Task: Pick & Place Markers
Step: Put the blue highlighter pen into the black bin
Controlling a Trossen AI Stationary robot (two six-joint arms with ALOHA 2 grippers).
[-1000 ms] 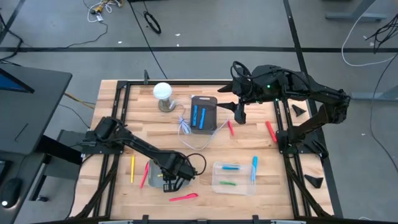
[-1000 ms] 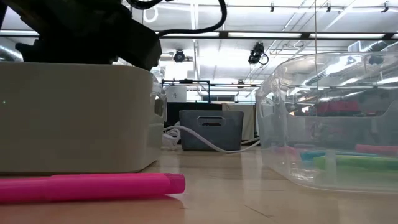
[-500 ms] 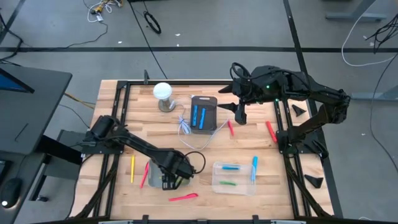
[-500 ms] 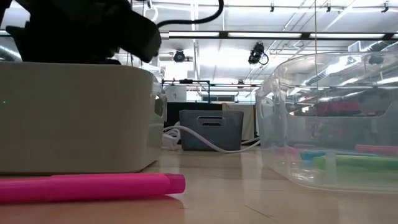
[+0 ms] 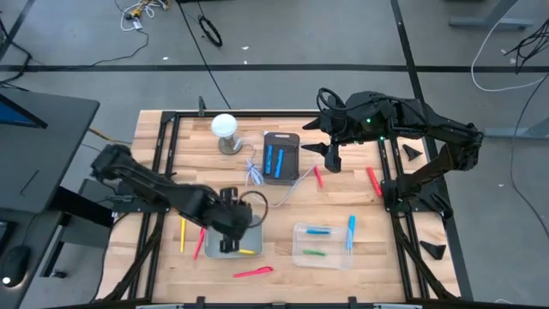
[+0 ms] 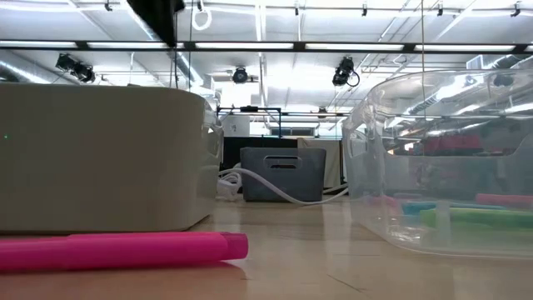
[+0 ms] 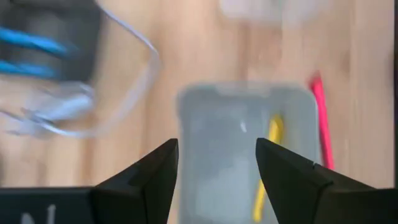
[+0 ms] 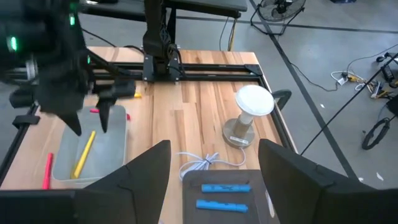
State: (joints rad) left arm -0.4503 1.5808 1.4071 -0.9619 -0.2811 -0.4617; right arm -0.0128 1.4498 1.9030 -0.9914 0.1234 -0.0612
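My left gripper (image 5: 230, 220) hangs open and empty above the far end of a grey bin (image 5: 225, 247). It also shows in the right wrist view (image 8: 91, 123). A yellow marker (image 5: 245, 251) lies on the bin's floor, seen too in the left wrist view (image 7: 267, 163). A pink marker (image 5: 253, 272) lies on the table near the bin. A yellow marker (image 5: 182, 232) and a red marker (image 5: 199, 242) lie left of it. My right gripper (image 5: 330, 156) is open and empty, held above the table beside the dark tray (image 5: 280, 137) with two blue markers (image 5: 274, 160).
A clear bin (image 5: 300, 256) holds a blue marker (image 5: 317, 231) and a green one (image 5: 312, 252); another blue marker (image 5: 351, 232) lies at its right side. Two red markers (image 5: 317, 177) (image 5: 373, 180) lie at the right. A white cable (image 5: 256, 174) and a white round object (image 5: 225, 129) stand at the far side.
My left gripper has gone up out of the grey bin and toward the table's far edge. The yellow marker, covered by the gripper before, now lies in the open on the bin's floor. In the low view the dark arm has risen almost out of sight.
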